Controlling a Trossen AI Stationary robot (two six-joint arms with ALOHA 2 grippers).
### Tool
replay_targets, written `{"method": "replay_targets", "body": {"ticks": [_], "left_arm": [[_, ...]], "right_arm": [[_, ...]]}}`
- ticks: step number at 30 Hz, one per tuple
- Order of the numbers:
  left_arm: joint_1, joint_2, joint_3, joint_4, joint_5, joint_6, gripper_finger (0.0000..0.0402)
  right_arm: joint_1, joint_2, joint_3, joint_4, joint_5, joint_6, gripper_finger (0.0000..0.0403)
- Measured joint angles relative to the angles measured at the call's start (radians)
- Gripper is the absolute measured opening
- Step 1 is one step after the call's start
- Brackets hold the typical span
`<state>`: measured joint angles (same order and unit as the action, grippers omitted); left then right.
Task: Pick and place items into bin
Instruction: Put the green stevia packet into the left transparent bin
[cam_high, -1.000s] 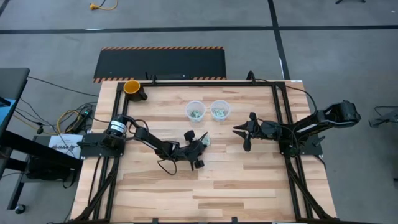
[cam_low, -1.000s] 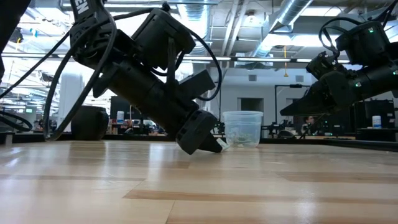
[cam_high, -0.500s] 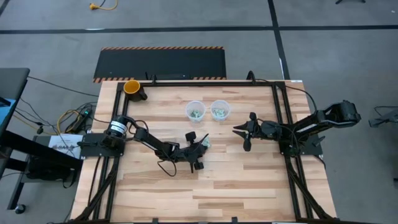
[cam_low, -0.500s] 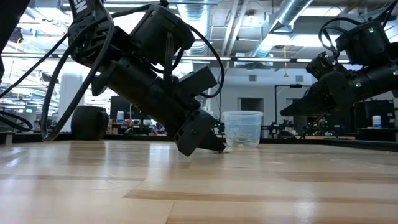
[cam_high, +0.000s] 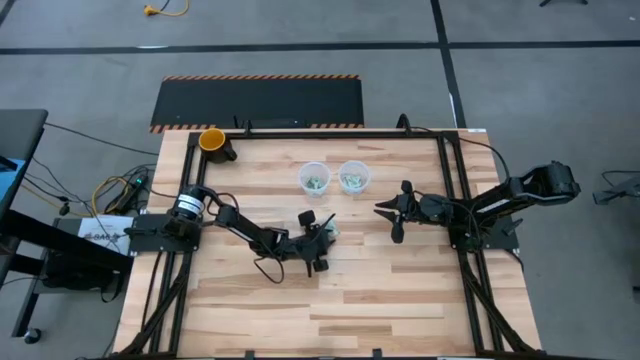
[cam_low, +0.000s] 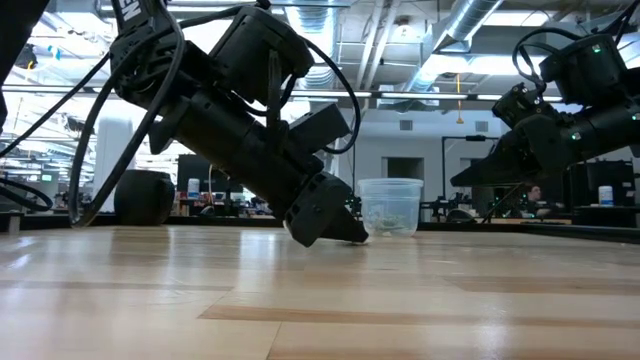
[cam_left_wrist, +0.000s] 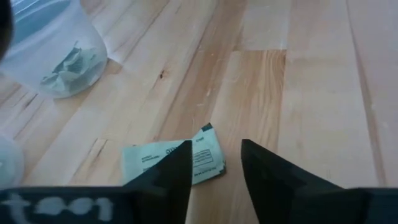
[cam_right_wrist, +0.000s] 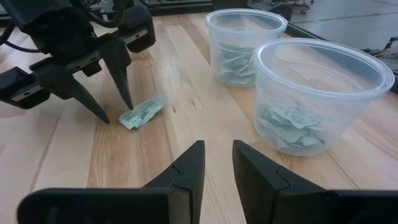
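A pale green-and-white packet (cam_left_wrist: 171, 160) lies flat on the wooden table (cam_high: 380, 290), and also shows in the right wrist view (cam_right_wrist: 143, 112). My left gripper (cam_left_wrist: 214, 149) is open, tipped steeply down at the packet. One fingertip (cam_right_wrist: 129, 102) stands at the packet's end and the other on bare wood beside it. Two clear cups (cam_high: 314, 179) (cam_high: 353, 177) holding several such pieces stand farther back. My right gripper (cam_right_wrist: 217, 155) is open and empty, to the right of the cups (cam_high: 390, 212). My left gripper comes at the packet slanting down from the table's left. One fingertip (cam_left_wrist: 180, 163) overlaps the packet's end (cam_left_wrist: 202, 155). I cannot tell whether it touches. The packet lies flat on the wood.
An orange cup (cam_high: 213, 141) stands at the table's far left corner. Black frame rails (cam_high: 450, 180) run along the table's sides. Bare wood stretches toward the near edge (cam_high: 330, 320).
My left gripper has edged a little toward the packet, staying low over the table and opening. The packet stays flat on the wood.
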<state>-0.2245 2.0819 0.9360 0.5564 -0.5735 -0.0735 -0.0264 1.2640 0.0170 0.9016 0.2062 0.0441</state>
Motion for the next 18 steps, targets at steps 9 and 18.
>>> {"method": "replay_targets", "body": {"ticks": [9, 18], "left_arm": [[0.043, -0.009, 0.004, -0.097, 0.106, -0.121, 0.0155], [0.033, -0.006, 0.002, -0.108, 0.125, -0.138, 0.0048]], "right_arm": [[0.0, 0.0, 0.0, 0.0, 0.0, 0.0, 0.0075], [0.0, 0.0, 0.0, 0.002, 0.0, 0.0, 0.0075]]}}
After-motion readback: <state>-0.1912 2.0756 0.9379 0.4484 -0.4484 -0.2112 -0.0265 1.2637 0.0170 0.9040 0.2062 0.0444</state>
